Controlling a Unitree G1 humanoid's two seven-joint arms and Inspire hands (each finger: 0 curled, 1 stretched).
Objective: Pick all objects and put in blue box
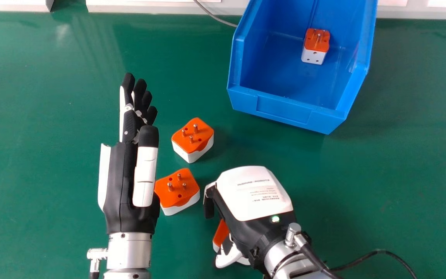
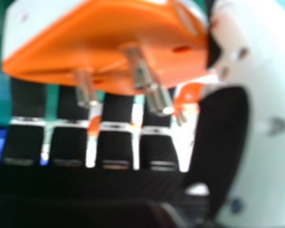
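My left hand [image 1: 120, 174] is open at the left of the head view, straight fingers toward the far side, holding nothing. Two orange-and-white plug adapters sit pins up on the table: one [image 1: 192, 137] beyond the other [image 1: 174, 190], which touches or lies partly behind my left hand. My right hand [image 1: 252, 197] is palm down at lower centre, curled round a third adapter [image 1: 220, 234] that partly shows beneath it. In the right hand view this adapter [image 2: 109, 45] is close, tilted, between the fingers and thumb of my right hand [image 2: 116, 104]. A fourth adapter [image 1: 316, 45] stands inside the blue box [image 1: 285, 110].
The green table [image 1: 52, 77] spreads around both arms. A grey cable [image 1: 217, 18] runs along the far edge, left of the box. A black cable [image 1: 378, 252] trails from my right wrist. White and grey edging [image 1: 149, 8] borders the table's far side.
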